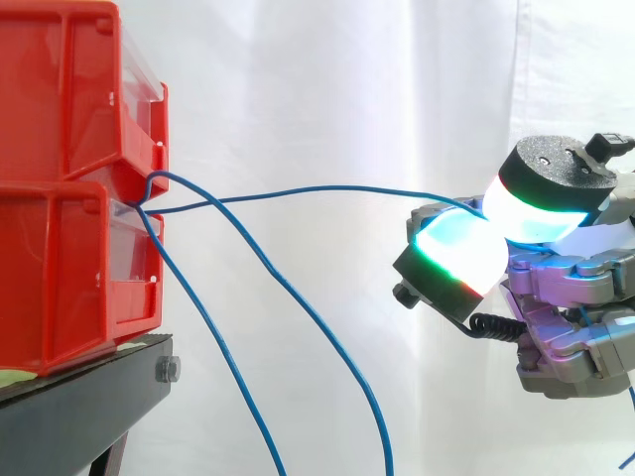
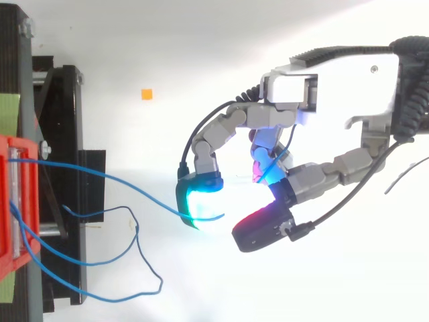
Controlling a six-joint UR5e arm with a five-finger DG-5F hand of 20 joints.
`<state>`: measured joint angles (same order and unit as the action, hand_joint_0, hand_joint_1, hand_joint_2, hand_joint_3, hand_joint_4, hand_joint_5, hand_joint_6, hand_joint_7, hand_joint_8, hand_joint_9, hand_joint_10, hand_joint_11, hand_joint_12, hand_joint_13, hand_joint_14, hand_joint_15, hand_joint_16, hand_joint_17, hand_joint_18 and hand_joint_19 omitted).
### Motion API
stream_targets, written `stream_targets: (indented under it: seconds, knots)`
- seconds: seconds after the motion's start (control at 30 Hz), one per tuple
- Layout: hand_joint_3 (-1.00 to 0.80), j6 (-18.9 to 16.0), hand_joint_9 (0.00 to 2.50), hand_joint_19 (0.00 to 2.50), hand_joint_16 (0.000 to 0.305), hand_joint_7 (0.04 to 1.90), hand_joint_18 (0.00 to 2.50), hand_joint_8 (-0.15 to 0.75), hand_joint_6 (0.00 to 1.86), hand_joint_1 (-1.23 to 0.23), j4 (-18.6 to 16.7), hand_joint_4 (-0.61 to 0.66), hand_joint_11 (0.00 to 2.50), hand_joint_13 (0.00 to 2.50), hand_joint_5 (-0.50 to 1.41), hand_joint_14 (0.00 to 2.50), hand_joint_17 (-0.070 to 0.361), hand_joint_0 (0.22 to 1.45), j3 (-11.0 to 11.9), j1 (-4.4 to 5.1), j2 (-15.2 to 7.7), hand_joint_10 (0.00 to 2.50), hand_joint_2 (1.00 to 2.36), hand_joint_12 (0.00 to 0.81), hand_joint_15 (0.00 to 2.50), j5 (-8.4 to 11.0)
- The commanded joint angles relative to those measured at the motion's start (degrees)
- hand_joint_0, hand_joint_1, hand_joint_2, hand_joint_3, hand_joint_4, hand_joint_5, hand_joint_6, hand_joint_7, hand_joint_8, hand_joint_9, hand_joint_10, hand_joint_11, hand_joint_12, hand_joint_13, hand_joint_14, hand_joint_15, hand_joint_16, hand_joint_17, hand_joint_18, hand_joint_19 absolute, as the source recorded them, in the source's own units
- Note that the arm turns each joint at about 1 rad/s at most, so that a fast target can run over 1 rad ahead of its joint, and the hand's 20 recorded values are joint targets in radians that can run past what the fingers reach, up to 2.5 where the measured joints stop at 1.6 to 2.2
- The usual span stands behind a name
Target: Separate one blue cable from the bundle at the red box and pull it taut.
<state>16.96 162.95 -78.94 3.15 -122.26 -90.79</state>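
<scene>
Two red bins (image 1: 60, 248) (image 2: 15, 201) are stacked at the left on a black stand (image 1: 89, 387). A bundle of thin blue cables comes out between them at their front edge. One blue cable (image 1: 327, 190) (image 2: 114, 180) runs almost level to the right, with a slight upward bow, into my hand (image 1: 571, 288) (image 2: 335, 80). The hand's fingers are curled, and the cable is pinched between a cyan glowing pad (image 1: 456, 253) (image 2: 201, 204) and a white one (image 1: 531, 213). A short blue piece shows further inside the hand in the top view. The hand is well to the right of the bins.
Two other blue cables (image 1: 298, 297) hang slack from the bundle and drop below the side view's lower edge; in the top view they loop loosely (image 2: 137, 255) beside the stand (image 2: 67, 168). A small orange square (image 2: 146, 94) lies on the white surface. A white curtain is behind.
</scene>
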Motion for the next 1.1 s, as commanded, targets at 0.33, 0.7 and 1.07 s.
stream_targets:
  seconds: [0.33,0.7,1.07]
  knots:
    - [0.04,0.0,1.29,1.4,0.065,1.04,1.13,0.136,0.87,-0.81,0.0,-0.48,1.48,1.31,-0.06,0.13,0.147,0.53,0.0,0.02,0.0,0.85,1.63,0.425,1.44,0.0]
    - [0.05,0.0,1.28,1.4,0.065,1.05,1.14,0.145,0.87,-0.81,0.0,-0.49,1.49,1.31,-0.06,0.12,0.147,0.53,0.0,0.02,0.0,0.85,1.63,0.423,1.45,0.0]
    - [0.04,0.0,1.28,1.4,0.065,1.04,1.14,0.143,0.87,-0.81,0.0,-0.48,1.49,1.31,-0.06,0.11,0.146,0.53,0.0,0.02,0.0,0.85,1.63,0.427,1.44,0.0]
